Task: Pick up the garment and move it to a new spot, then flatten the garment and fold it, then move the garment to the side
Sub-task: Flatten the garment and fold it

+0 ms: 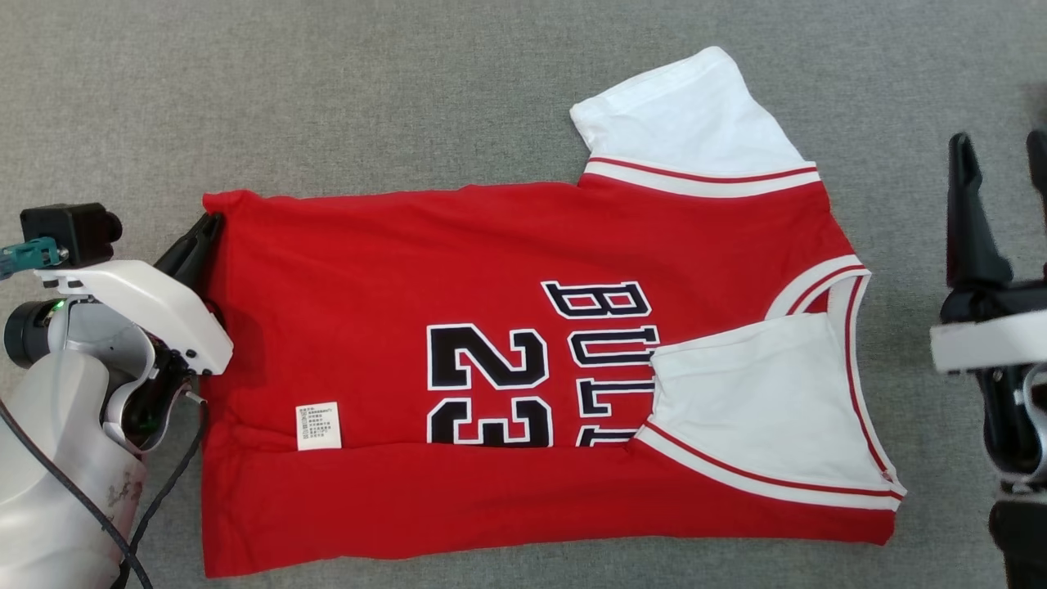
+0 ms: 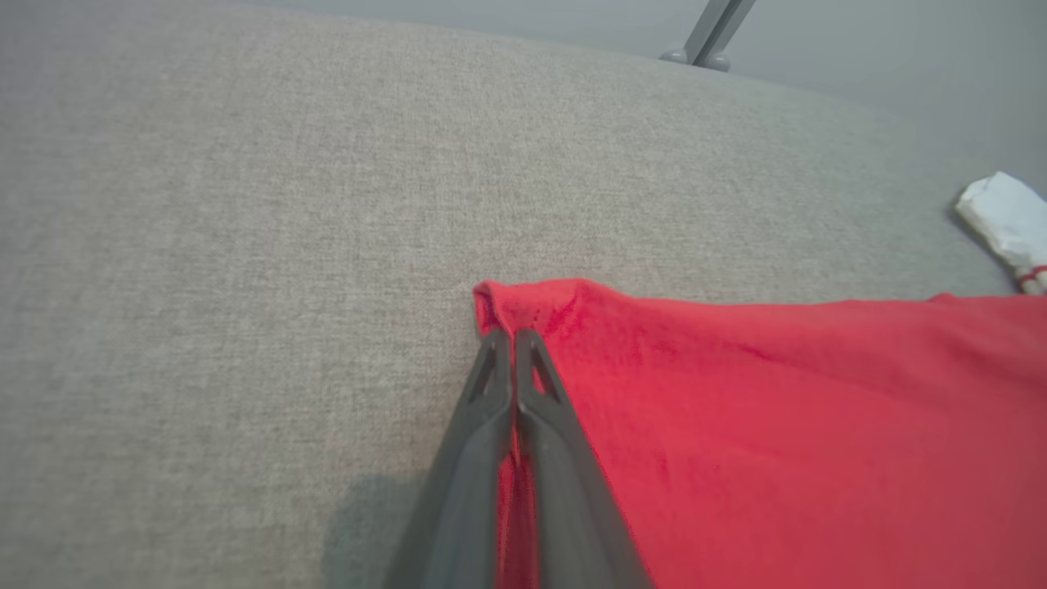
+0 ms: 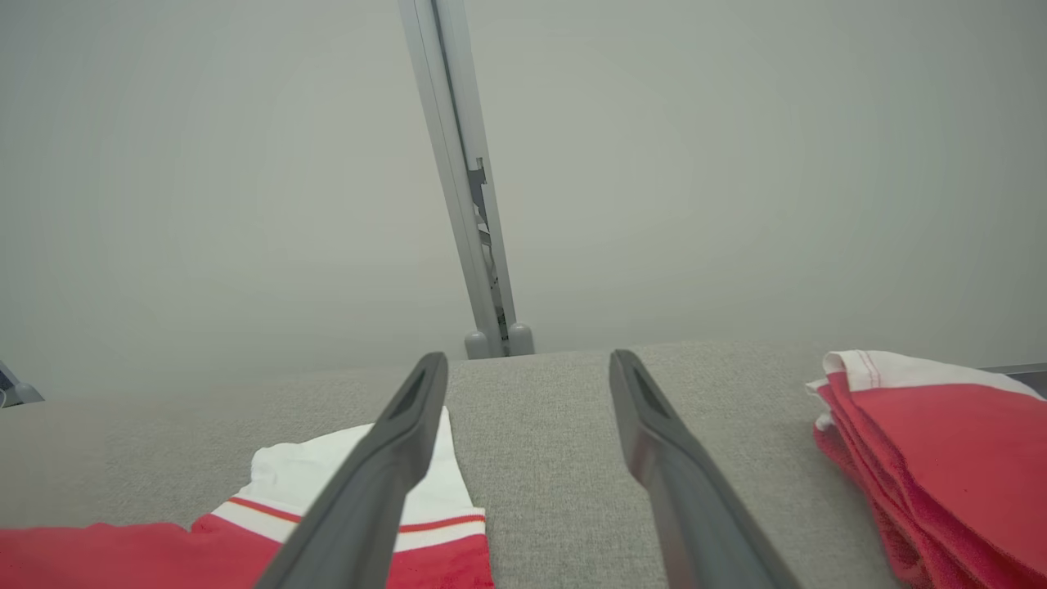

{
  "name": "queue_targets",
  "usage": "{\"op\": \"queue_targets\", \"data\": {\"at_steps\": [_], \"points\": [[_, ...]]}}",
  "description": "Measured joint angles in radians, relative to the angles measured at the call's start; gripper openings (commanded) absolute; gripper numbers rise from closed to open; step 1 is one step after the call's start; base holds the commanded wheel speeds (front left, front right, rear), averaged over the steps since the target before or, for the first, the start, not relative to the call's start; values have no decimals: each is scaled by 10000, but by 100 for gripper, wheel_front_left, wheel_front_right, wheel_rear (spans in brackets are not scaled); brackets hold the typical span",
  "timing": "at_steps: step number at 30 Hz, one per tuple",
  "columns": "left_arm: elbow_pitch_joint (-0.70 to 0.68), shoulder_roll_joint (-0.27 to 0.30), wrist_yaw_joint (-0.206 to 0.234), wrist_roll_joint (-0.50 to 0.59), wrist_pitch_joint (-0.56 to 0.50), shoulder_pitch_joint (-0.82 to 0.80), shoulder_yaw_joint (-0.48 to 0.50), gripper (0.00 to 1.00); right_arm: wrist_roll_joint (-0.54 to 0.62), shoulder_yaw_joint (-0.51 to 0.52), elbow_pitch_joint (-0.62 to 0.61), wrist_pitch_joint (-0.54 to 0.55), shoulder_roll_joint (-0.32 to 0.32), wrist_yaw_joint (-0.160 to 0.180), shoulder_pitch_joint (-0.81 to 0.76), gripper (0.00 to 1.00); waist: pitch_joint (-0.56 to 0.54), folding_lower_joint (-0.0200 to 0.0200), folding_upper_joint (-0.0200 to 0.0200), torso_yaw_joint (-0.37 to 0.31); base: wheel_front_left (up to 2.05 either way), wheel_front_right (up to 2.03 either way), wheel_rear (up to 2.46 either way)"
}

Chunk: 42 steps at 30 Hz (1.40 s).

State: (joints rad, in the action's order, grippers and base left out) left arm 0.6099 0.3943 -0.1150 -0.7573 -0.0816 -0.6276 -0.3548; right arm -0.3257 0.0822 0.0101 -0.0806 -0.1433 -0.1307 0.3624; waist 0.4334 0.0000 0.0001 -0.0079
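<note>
Garment (image 1: pixel 523 368) lies flat on grey surface (image 1: pixel 327 98), long axis left-right, hem toward left arm. Left gripper (image 1: pixel 206 233) pinched tight on far hem corner. Right gripper (image 1: pixel 999 155) spread wide, empty, just off collar end.

The red garment (image 1: pixel 368 270) reads "23"; at 3 o'clock of that, "BUL", the rest covered. The label (image 1: pixel 318 426) at 9 o'clock is too small to read.

Grey fabric table (image 1: pixel 327 98) here.
Slanted metal post (image 3: pixel 470 204) beyond its far edge, folded red stack (image 3: pixel 941 458) resting on it.
</note>
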Motion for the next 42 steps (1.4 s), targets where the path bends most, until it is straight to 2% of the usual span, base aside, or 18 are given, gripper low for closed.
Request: {"op": "queue_targets", "data": {"at_steps": [4, 10, 14, 19, 23, 28, 29, 30, 31, 32, 37, 42], "points": [[29, -71, -46, 29, 75, -228, -153, 0, -194, -27, 579, 29, -360, 2, 1014, 100, 150, 0, 0, 158, 0, 0, 0], [-17, -447, -84, 125, 349, -841, -548, 0, -499, -464, 2234, 466, -989, 0, 3095, 100, 536, 0, 0, 693, 0, 0, 0], [10, -803, -117, 165, 596, -1232, -905, 0, -654, -1290, 3400, 945, -1463, 2, 4073, 100, 809, 0, 0, 1209, 0, 0, 0], [178, -959, -150, 33, 955, -1503, -1317, 0, -832, -2301, 4679, 1490, -1816, 0, 4866, 100, 1234, -1, -1, 1720, 0, 0, 0], [207, -922, -161, -182, 1183, -1634, -1628, 0, -1068, -3014, 5346, 1802, -2015, 0, 5206, 100, 1478, 0, 0, 1934, 0, 0, 0], [297, -732, -173, -374, 1348, -1800, -1977, 0, -1521, -3760, 5848, 2458, -2217, 0, 5711, 100, 1563, 0, 0, 1889, 0, 0, 0], [313, -696, -173, -410, 1361, -1825, -2036, 0, -1613, -3887, 5879, 2594, -2280, 0, 5777, 79, 1572, 0, 0, 1873, 0, 0, 0], [330, -671, -173, -460, 1396, -1859, -2100, 0, -1732, -4006, 5896, 2734, -2334, 0, 5853, 46, 1577, 0, -1, 1865, 0, 0, 0], [351, -658, -173, -479, 1438, -1903, -2163, 0, -1858, -4130, 5937, 2892, -2385, 0, 5937, 34, 1576, 0, 0, 1858, 0, 0, 0], [370, -644, -171, -522, 1442, -1956, -2213, 0, -1941, -4215, 5946, 3005, -2441, 0, 6003, 0, 1577, 0, 0, 1848, 0, 0, 0], [458, -598, -171, -742, 1710, -2023, -2357, 0, -2226, -4637, 5916, 3243, -2629, -2, 6322, 0, 1551, 0, 0, 1792, 0, 0, 0], [351, -541, -161, -1131, 1975, -2023, -2378, 0, -2359, -4847, 5521, 2934, -2723, -2, 6609, 0, 1401, 0, 0, 1712, 0, 0, 0]]}}
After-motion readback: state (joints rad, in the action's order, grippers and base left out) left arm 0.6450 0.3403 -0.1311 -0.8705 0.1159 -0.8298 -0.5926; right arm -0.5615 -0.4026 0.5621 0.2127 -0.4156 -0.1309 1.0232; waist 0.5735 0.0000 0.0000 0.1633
